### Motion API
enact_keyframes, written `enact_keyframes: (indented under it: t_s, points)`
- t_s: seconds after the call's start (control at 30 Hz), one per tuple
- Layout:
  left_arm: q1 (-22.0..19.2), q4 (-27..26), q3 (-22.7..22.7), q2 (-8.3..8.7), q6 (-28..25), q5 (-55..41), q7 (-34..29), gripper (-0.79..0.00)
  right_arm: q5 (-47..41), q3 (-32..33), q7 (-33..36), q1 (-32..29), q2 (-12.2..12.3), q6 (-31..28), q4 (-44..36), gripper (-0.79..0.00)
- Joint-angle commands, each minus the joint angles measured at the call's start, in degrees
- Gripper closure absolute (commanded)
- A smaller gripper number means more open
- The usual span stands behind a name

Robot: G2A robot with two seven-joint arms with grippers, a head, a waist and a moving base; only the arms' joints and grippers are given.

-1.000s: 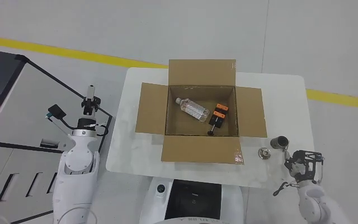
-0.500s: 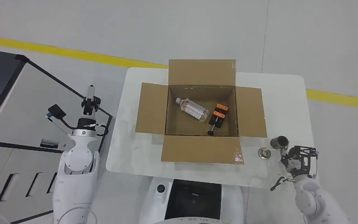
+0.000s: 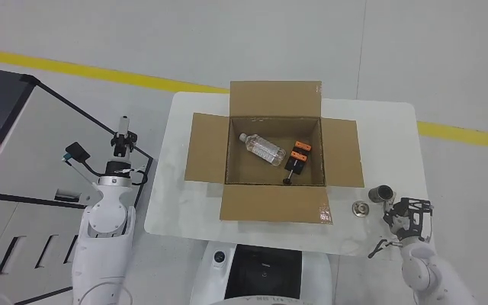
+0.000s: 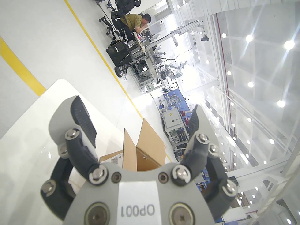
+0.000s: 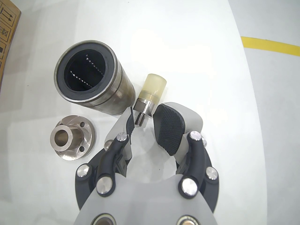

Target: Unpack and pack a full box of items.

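— Three parts out on the table (image 3: 381, 130), is that the count?
— Three, as I judge it: a linear bearing (image 5: 117, 90), a flanged collar (image 5: 71, 140) and a small threaded fitting (image 5: 150, 94). They lie close together at the near right of the table, right of the box (image 3: 274, 99).
— What's left inside?
— A clear plastic bottle (image 3: 263, 148) on its side, with orange-and-black parts (image 3: 297, 162) beside it on the cardboard floor. Unpacking looks roughly half done, and packing not yet begun.
— Your right hand?
— My right gripper (image 5: 146, 115) is spread and grasps nothing. Its ribbed black pads (image 5: 170, 127) flank the fitting's threaded stud without pinching it.
— What's the fitting like?
— A squared metal waist and a milky, translucent cap. It sits just beside the bearing.
— And the bearing?
— A dull steel cylinder, grooved round the outside, with a black liner and rows of tiny balls inside. The collar is polished, with bolt holes through its flange.
— Left hand?
— My left gripper (image 4: 137, 106) hangs released and empty, out to the left of the table, well apart from the box.
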State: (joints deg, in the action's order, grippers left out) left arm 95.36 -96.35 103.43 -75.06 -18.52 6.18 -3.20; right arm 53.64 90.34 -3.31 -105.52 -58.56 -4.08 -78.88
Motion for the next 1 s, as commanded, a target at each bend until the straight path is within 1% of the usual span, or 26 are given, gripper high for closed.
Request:
enact_keyframes:
  t_s: [0.0, 0.2, 0.47, 0.67, 0.97]
  points:
    - [0.0, 0.0, 0.0, 0.0, 0.0, 0.0, 0.0, -0.785, 0.1, 0.3, -0.5, -0.3, -0.1, -0.3, -0.3, -0.231]
    - [0.0, 0.0, 0.0, 0.0, 0.0, 0.0, 0.0, -0.785, 1.7, 0.8, -1.5, -1.5, -0.3, 0.5, -1.4, -0.252]
    - [0.0, 0.0, 0.0, 0.0, 0.0, 0.0, 0.0, -0.785, 3.2, 0.7, -0.9, -1.0, -0.6, 1.3, -2.1, -0.243]
    - [0.0, 0.0, 0.0, 0.0, 0.0, 0.0, 0.0, -0.785, 5.2, -0.1, 0.1, 0.4, -1.0, 2.8, -1.8, -0.243]
    - [0.0, 0.0, 0.0, 0.0, 0.0, 0.0, 0.0, -0.785, 5.6, -0.9, 1.1, 2.7, -1.5, 2.7, 0.1, -0.243]
